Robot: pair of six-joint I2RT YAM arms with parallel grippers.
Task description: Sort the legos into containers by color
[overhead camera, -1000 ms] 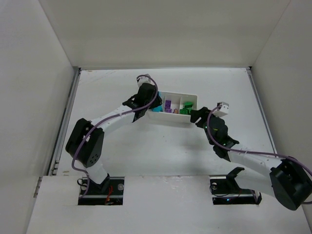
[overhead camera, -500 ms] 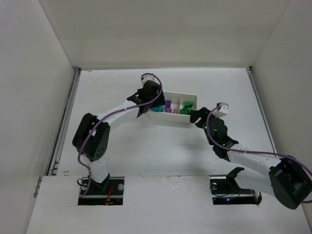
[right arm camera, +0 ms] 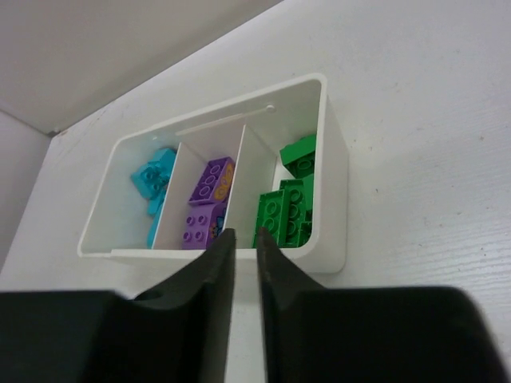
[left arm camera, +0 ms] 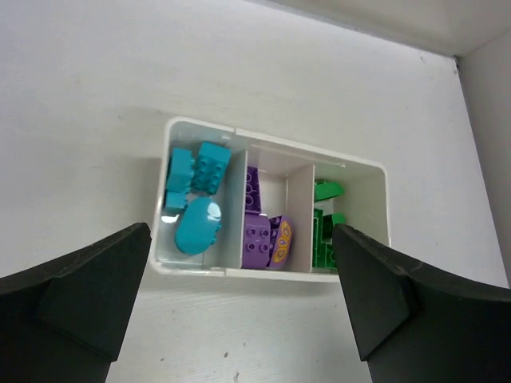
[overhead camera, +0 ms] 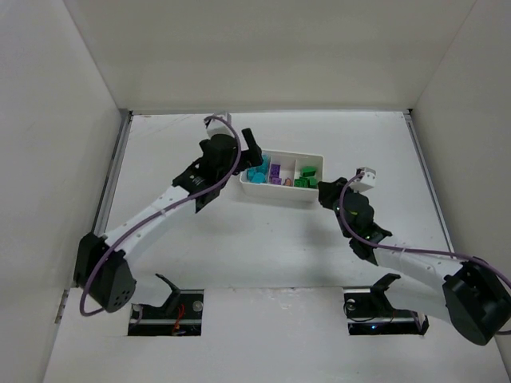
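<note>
White surface (overhead camera: 263, 239) carried the low white plastic tray (left arm camera: 271, 273): cyan plastic bricks (left arm camera: 198, 171) left, purple bricks (left arm camera: 259, 235) centre, green bricks (left arm camera: 323, 239) right. Left gripper (left arm camera: 239, 230) hung released near its left end. Right gripper (right arm camera: 243, 235), clenched empty just beside the near right corner, could shove the tray if advanced.

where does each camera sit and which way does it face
Top external: high behind the bases, looking down on table and tray; left arm and right arm show.
Left wrist: above the tray, facing down into it; left fingers spread at the lower corners.
Right wrist: low by the tray's green end, looking across it; right fingers nearly shut at bottom.
All share the tray and its legos.
</note>
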